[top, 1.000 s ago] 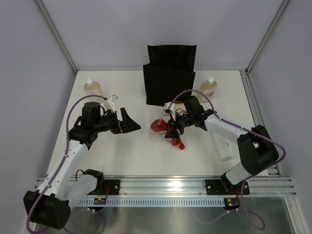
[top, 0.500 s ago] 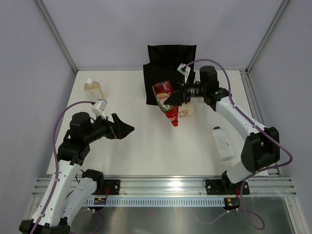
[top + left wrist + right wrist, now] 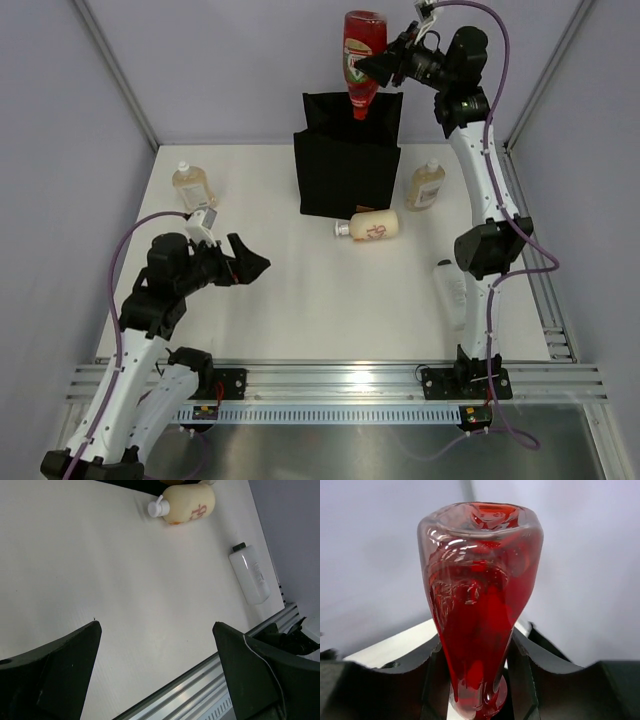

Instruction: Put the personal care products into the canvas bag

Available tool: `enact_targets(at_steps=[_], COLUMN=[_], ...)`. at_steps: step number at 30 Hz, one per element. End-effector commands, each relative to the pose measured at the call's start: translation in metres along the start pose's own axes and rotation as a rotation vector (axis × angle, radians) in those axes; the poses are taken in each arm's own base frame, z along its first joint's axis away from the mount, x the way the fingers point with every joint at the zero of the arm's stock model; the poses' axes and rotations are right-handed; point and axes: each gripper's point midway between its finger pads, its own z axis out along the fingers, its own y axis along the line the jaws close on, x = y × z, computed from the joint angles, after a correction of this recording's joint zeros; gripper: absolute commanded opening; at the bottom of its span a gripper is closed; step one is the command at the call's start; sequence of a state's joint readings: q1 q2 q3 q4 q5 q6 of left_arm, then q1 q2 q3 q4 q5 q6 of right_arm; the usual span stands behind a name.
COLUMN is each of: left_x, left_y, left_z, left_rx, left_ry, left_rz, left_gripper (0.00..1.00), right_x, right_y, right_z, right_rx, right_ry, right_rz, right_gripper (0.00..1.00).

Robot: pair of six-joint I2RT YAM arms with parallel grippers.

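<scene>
Right gripper point(image 3: 374, 68): raised high over the far edge of the counter point(image 3: 300, 310), pinching the red bottle point(image 3: 364, 45), cap pointing down. In the overhead view the bottle sits in line with the mouth of the black bag point(image 3: 347, 170) and clear of the fabric. The bag stands upright at the middle of the far edge.

Left gripper point(image 3: 248, 258): fingers spread, holding nothing, above the left half of the counter.

A cream pump bottle point(image 3: 372, 228) lies on its side just in front of the bag. One amber bottle point(image 3: 426, 185) stands just right of the bag, and a second amber bottle point(image 3: 191, 182) stands near the far left corner. A flat white bottle point(image 3: 250, 575) lies by the right edge.
</scene>
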State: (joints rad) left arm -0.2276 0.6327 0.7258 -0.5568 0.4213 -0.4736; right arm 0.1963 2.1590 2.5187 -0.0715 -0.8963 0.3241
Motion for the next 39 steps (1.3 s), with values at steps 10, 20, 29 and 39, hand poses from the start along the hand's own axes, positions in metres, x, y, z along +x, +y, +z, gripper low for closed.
enact_targets(at_steps=[10, 20, 29, 39], left_x=[-0.051, -0.044, -0.056, -0.105], left_y=[0.024, 0.032, 0.058, 0.120], left_z=[-0.003, -0.009, -0.022, 0.021], left_rx=[-0.186, -0.254, -0.429, -0.685], left_ry=[-0.204, -0.167, -0.210, -0.143], left_rz=[0.002, -0.054, -0.052, -0.015], left_gripper=[0.99, 0.99, 0.99, 0.99], right_x=[0.141, 0.115, 0.020, 0.115], right_y=[-0.068, -0.051, 0.042, 0.180], right_z=[-0.024, -0.043, -0.075, -0.179], right_rx=[0.172, 0.270, 0.198, -0.053], right_ry=[0.355, 0.422, 0.269, 0.364], right_rz=[-0.266, -0.273, -0.233, -0.074], right_gripper=[0.15, 1.00, 1.00, 1.00])
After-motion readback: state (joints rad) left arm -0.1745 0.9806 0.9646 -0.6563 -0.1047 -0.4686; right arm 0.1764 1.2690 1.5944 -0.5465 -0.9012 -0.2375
